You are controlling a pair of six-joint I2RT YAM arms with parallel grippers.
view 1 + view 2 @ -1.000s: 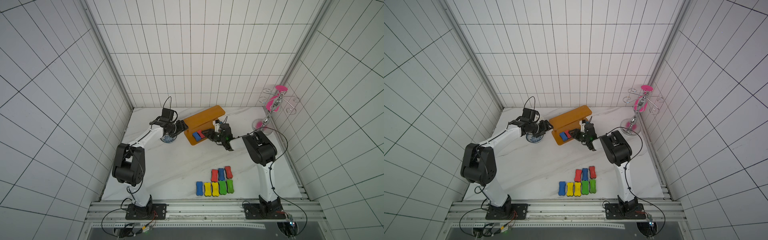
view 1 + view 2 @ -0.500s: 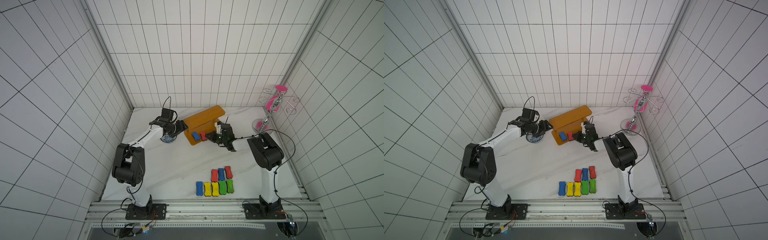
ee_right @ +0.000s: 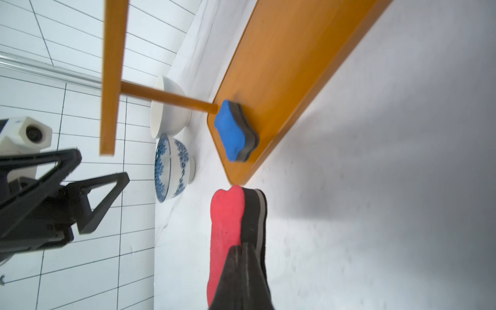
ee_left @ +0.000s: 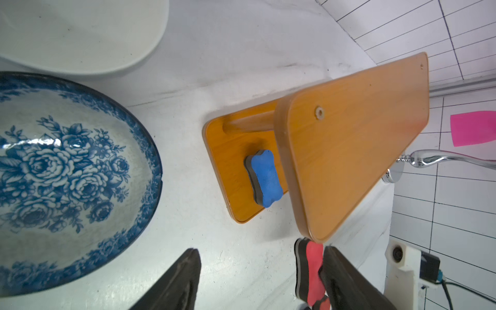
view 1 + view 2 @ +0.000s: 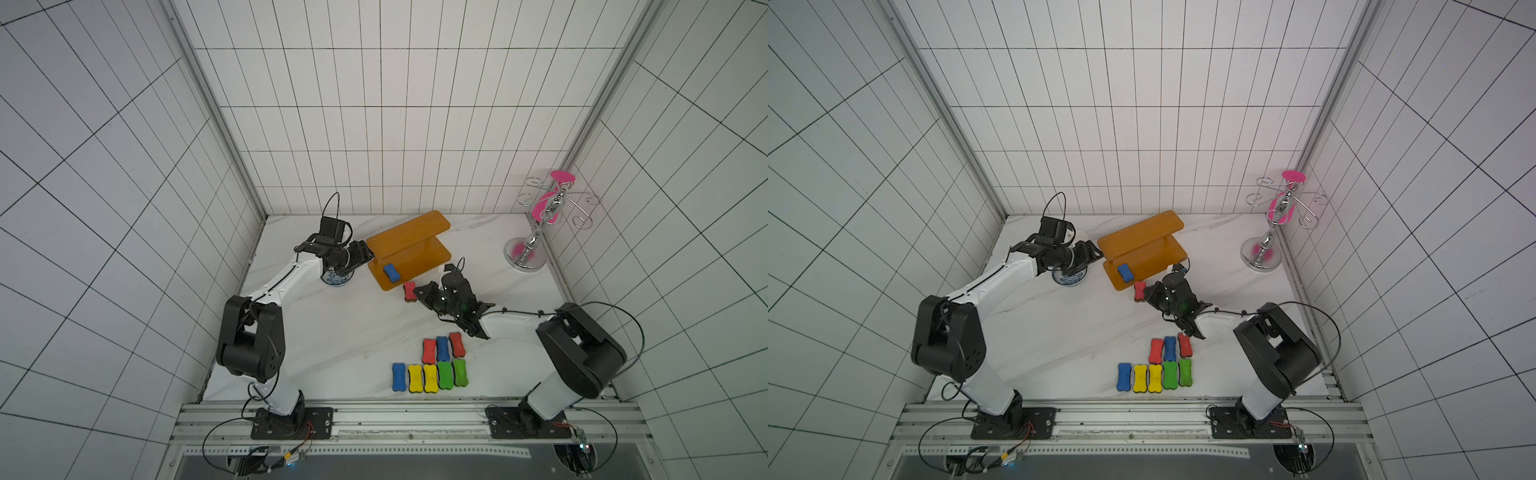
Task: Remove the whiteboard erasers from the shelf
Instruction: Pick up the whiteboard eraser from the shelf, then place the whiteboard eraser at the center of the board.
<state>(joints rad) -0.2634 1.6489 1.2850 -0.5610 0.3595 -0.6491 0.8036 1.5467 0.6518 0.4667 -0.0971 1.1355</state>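
The orange-brown shelf [image 5: 415, 237] [image 5: 1142, 237] [image 4: 349, 147] stands at the back of the table. One blue eraser [image 5: 391, 272] [image 5: 1125, 272] [image 4: 265, 178] [image 3: 233, 131] lies on its lower board near the left end. My right gripper [image 5: 419, 293] [image 5: 1148, 293] [image 3: 243, 249] is shut on a red eraser [image 5: 409, 289] [image 5: 1139, 289] [image 3: 226, 228], held just off the lower board's front edge. My left gripper [image 5: 365, 255] [image 5: 1096, 254] [image 4: 260, 251] is open and holds nothing, beside the shelf's left end. Several erasers [image 5: 432, 365] [image 5: 1160, 365] lie in two rows near the table front.
A blue-and-white bowl [image 5: 334, 279] [image 4: 67, 174] sits under my left wrist, with a white bowl [image 4: 80, 35] behind it. A chrome hook stand [image 5: 536, 237] with pink pieces is at the back right corner.
My right gripper closed on the red eraser and drew it off the shelf's lower board, toward the table front. The left arm has moved only slightly.
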